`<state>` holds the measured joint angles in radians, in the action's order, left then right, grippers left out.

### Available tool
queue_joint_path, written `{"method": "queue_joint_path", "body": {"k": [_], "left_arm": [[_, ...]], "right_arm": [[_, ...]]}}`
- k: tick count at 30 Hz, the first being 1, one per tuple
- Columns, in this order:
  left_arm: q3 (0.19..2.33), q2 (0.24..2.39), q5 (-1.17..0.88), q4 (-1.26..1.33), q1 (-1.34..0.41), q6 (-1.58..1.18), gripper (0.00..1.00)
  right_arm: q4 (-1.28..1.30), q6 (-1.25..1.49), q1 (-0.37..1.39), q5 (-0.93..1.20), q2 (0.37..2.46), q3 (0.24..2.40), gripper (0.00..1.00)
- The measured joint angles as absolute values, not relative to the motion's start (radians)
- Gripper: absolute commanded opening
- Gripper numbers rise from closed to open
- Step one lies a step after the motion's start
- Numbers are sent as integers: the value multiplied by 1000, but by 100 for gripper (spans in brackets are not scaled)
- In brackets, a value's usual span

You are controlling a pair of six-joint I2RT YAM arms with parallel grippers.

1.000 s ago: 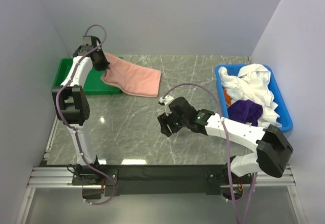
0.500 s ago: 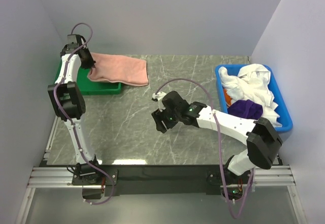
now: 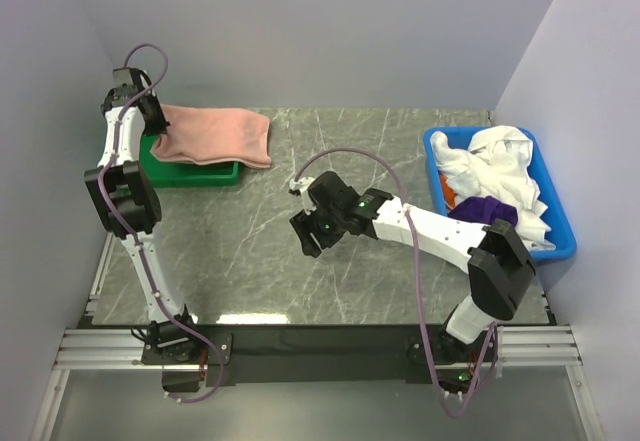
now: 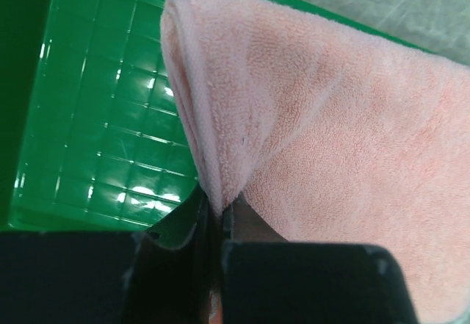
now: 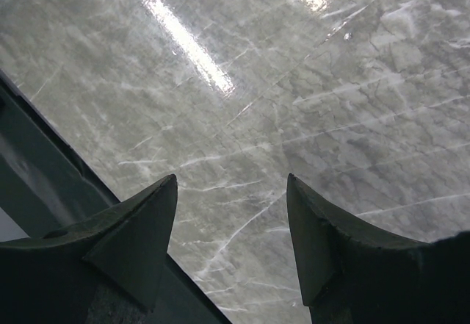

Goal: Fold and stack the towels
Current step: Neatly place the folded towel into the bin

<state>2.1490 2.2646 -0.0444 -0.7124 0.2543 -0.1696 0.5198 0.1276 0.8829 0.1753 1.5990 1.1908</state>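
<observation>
holding: left gripper [image 4: 215, 210] clamped shut on a folded edge of the salmon-pink towel [image 3: 215, 136], so the layers don't flop open
towel spot: over the green tray [image 3: 205, 173], right part reaching past it above the marble table [image 3: 250, 271], not yet lined up for setting down
right gripper [image 3: 305, 236]: jaws wide apart, nothing in them, low over bare marble, out of the way i'd guess
other towels: white towels [image 3: 495, 166] and purple towel [image 3: 482, 219] heaped in the blue bin [image 3: 565, 236], unfolded
</observation>
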Motion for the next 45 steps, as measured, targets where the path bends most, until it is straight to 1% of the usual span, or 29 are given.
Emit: {"method": "queue_joint_path", "body": {"k": [18, 29, 45], "left_arm": [[2149, 2306, 37, -694, 266, -3, 1], [2159, 2315, 81, -686, 287, 86, 1], [2183, 2353, 141, -642, 296, 136, 1]], "right_arm": [[600, 112, 890, 183, 1691, 1269, 68], [632, 103, 897, 183, 1707, 1307, 68], [649, 94, 901, 186, 1755, 1330, 68]]}}
